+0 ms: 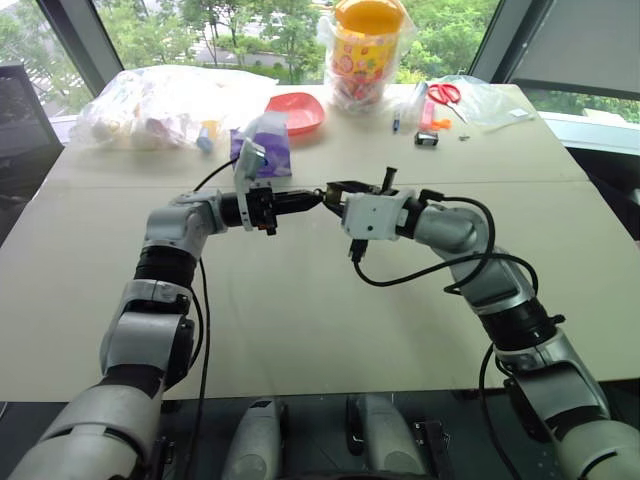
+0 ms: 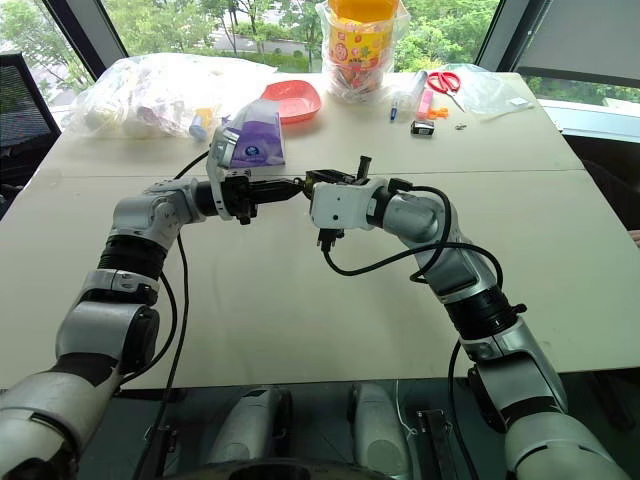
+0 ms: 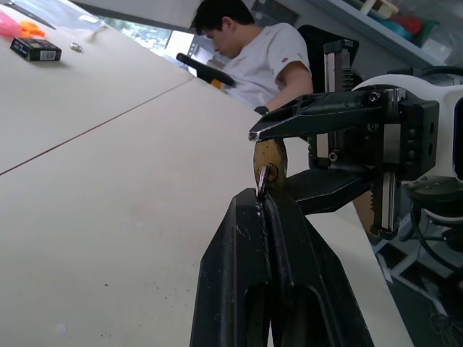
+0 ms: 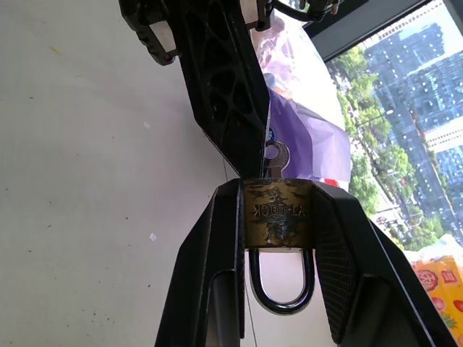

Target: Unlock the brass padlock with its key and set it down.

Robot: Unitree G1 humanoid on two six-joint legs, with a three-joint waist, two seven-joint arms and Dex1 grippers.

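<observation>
- The right gripper (image 4: 278,210) clamps the brass padlock (image 4: 278,215) by its body above the table (image 1: 300,320); its shackle (image 4: 282,285) sits between the fingers, ends seated in the body.
- The left gripper (image 3: 262,206) is pinched on the key (image 4: 277,157), largely hidden; whether the blade is in the keyhole cannot be made out.
- In the head views the padlock shows as a small brass block between the right gripper's fingers.

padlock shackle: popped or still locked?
Looks still locked. In the right wrist view both legs of the shackle run into the brass padlock, clamped in the right gripper. The key sits at its keyhole end.
</observation>
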